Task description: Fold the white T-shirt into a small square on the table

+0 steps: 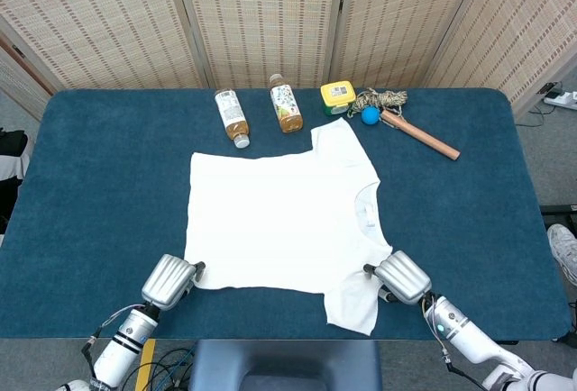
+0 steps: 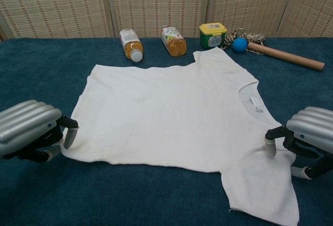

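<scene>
1. Head view. White T-shirt (image 1: 279, 224) lies flat and unfolded on the blue table (image 1: 99, 184), roughly mid-table and towards the near edge. Long axis runs left–right: hem at the left, collar at the right. One sleeve points to the far edge, the other to the near edge.
2. Head view. Left hand (image 1: 171, 280) sits at the shirt's near-left hem corner, fingers curled, one fingertip at the cloth edge. Whether cloth is pinched: cannot tell.
3. Head view. Right hand (image 1: 399, 277) sits at the near-right shoulder, beside the near sleeve, fingers curled, overlapping the cloth edge. Grasp: cannot tell.
4. Head view. Along the far edge, beyond the shirt: two bottles (image 1: 232, 117) lying down, a yellow-lidded tub (image 1: 336, 95), a blue ball (image 1: 370, 114) by a rope bundle (image 1: 381, 99), a wooden stick (image 1: 420, 134).
5. Chest view. T-shirt (image 2: 171, 116) spreads across the centre, collar to the right, near sleeve trailing towards the lower right corner.
6. Chest view. Left hand (image 2: 31, 130): fingers curled, one fingertip down at the hem corner; no cloth lifted; holding or not, cannot tell.
7. Chest view. Right hand (image 2: 307, 136): fingers curled, a fingertip resting on the cloth at the shoulder, cloth slightly bunched there. Actual grip: cannot tell.
</scene>
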`<state>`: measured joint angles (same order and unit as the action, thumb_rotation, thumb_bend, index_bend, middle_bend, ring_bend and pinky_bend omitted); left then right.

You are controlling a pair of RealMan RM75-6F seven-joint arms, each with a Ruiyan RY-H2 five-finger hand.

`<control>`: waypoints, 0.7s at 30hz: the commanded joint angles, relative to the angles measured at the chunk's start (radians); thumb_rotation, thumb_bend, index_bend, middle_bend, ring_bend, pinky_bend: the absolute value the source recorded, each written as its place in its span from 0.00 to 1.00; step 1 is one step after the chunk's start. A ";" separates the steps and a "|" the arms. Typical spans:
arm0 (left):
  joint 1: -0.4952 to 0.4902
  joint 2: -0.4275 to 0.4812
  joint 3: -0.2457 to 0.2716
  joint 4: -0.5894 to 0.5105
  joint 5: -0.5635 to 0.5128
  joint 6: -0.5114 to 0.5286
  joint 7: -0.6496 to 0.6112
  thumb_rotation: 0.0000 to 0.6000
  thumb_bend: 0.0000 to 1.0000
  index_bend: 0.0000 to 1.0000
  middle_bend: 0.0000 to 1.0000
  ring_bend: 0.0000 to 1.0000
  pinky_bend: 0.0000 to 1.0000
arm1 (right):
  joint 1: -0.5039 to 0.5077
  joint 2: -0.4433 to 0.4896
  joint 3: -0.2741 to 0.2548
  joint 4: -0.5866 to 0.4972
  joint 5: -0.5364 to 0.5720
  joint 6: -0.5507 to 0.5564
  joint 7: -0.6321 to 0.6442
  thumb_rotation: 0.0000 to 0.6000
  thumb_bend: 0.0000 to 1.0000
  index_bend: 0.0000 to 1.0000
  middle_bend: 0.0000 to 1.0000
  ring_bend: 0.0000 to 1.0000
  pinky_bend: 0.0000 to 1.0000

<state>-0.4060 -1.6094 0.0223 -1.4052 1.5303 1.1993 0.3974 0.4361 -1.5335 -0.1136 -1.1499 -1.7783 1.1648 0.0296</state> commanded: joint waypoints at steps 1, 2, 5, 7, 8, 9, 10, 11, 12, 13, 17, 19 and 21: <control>0.000 0.000 0.000 0.001 -0.001 0.000 0.000 1.00 0.48 0.61 0.97 0.88 0.95 | 0.002 -0.003 -0.003 0.003 -0.002 0.005 0.003 1.00 0.30 0.47 0.90 0.94 1.00; 0.000 0.000 0.000 0.001 -0.002 -0.001 0.000 1.00 0.48 0.61 0.97 0.88 0.95 | 0.003 -0.005 -0.005 0.006 -0.002 0.005 0.003 1.00 0.31 0.47 0.90 0.94 1.00; 0.000 -0.001 0.000 0.003 -0.002 -0.002 -0.001 1.00 0.48 0.61 0.97 0.88 0.95 | 0.004 -0.009 -0.010 0.013 0.000 0.003 0.005 1.00 0.33 0.48 0.90 0.94 1.00; 0.000 -0.001 -0.001 0.003 -0.002 -0.001 -0.003 1.00 0.48 0.61 0.97 0.88 0.95 | 0.005 -0.011 -0.012 0.016 0.001 0.005 0.008 1.00 0.37 0.49 0.90 0.94 1.00; 0.000 0.000 -0.001 0.003 -0.002 -0.001 -0.004 1.00 0.48 0.61 0.97 0.88 0.95 | 0.006 -0.013 -0.012 0.018 0.000 0.008 0.010 1.00 0.39 0.50 0.90 0.94 1.00; -0.001 0.001 -0.002 0.003 -0.002 0.000 -0.004 1.00 0.48 0.61 0.97 0.88 0.95 | 0.006 -0.014 -0.012 0.019 0.000 0.011 0.012 1.00 0.41 0.51 0.90 0.94 1.00; -0.001 0.002 -0.003 0.003 -0.002 0.000 -0.005 1.00 0.48 0.61 0.97 0.88 0.95 | 0.007 -0.015 -0.012 0.020 0.000 0.014 0.014 1.00 0.43 0.52 0.90 0.94 1.00; -0.001 0.002 -0.003 0.002 -0.001 0.001 -0.006 1.00 0.48 0.61 0.97 0.88 0.95 | 0.007 -0.015 -0.013 0.022 0.000 0.016 0.015 1.00 0.45 0.54 0.90 0.94 1.00; -0.002 0.004 -0.004 0.002 -0.001 0.002 -0.010 1.00 0.48 0.61 0.97 0.88 0.95 | 0.007 -0.016 -0.013 0.023 -0.001 0.019 0.016 1.00 0.47 0.54 0.90 0.94 1.00; -0.002 0.005 -0.005 0.000 -0.001 0.003 -0.019 1.00 0.48 0.61 0.97 0.88 0.95 | 0.007 -0.016 -0.014 0.022 -0.001 0.023 0.018 1.00 0.49 0.56 0.90 0.94 1.00; -0.001 0.012 -0.008 -0.008 -0.003 0.003 -0.069 1.00 0.48 0.61 0.97 0.88 0.96 | 0.007 -0.012 -0.017 0.012 -0.005 0.034 0.017 1.00 0.52 0.60 0.90 0.94 1.00; 0.000 0.020 -0.009 -0.008 0.000 0.009 -0.089 1.00 0.48 0.62 0.97 0.88 0.96 | 0.006 -0.005 -0.019 -0.005 -0.008 0.044 0.013 1.00 0.52 0.62 0.90 0.94 1.00; 0.002 0.030 -0.010 -0.011 0.005 0.017 -0.108 1.00 0.48 0.62 0.97 0.88 0.96 | 0.004 0.004 -0.021 -0.026 -0.012 0.057 0.006 1.00 0.53 0.63 0.91 0.94 1.00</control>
<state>-0.4057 -1.5869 0.0137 -1.4132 1.5318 1.2108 0.2997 0.4415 -1.5356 -0.1332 -1.1657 -1.7872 1.2136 0.0403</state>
